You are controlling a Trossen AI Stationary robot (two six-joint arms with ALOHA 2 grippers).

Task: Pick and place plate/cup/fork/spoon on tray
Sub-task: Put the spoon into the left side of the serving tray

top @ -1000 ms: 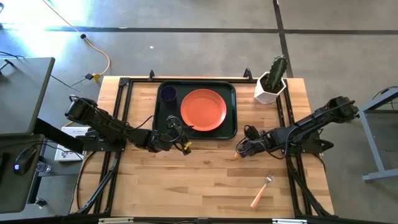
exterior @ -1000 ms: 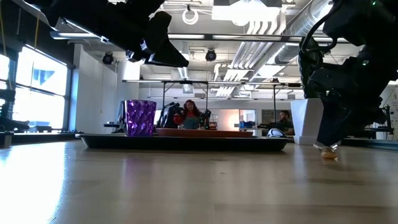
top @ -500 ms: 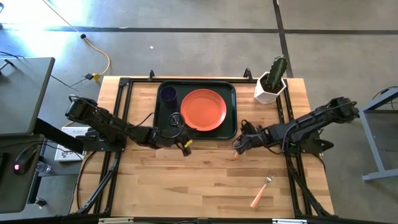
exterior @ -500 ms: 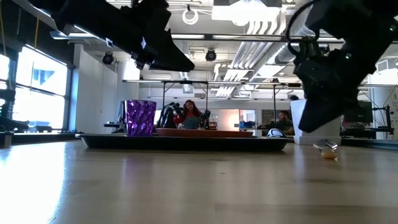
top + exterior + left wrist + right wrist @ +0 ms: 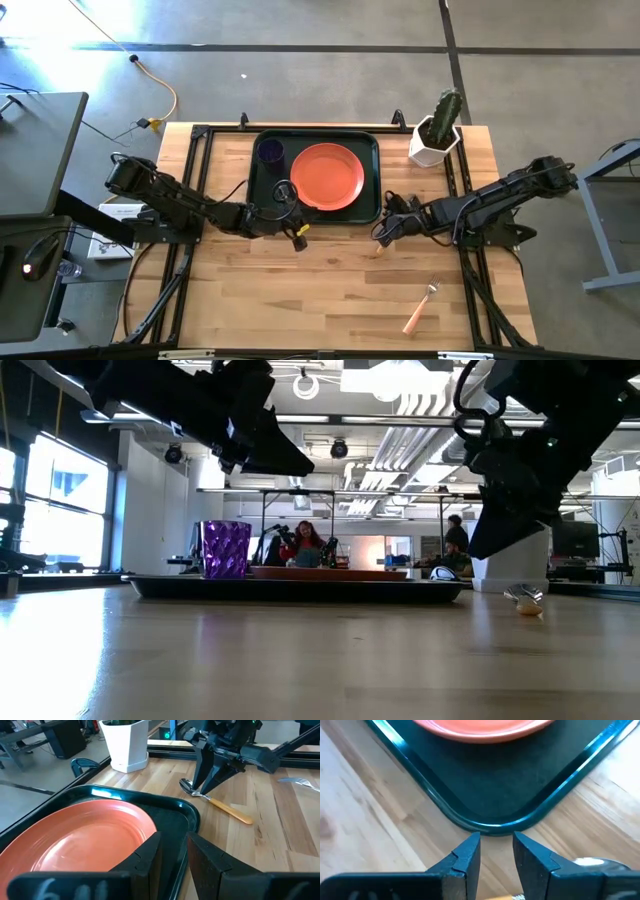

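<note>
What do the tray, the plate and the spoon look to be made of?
Tray: dark green, probably plastic, with a glossy rim that catches highlights.
Plate: orange-red and smooth with a soft sheen, plastic or glazed ceramic; the look leaves it open.
Spoon: shiny silver metal bowl on a light handle that looks like wood.

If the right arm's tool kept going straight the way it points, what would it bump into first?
Probably the corner rim of the green tray, straight ahead of the right tool; the orange plate lies beyond it.
</note>
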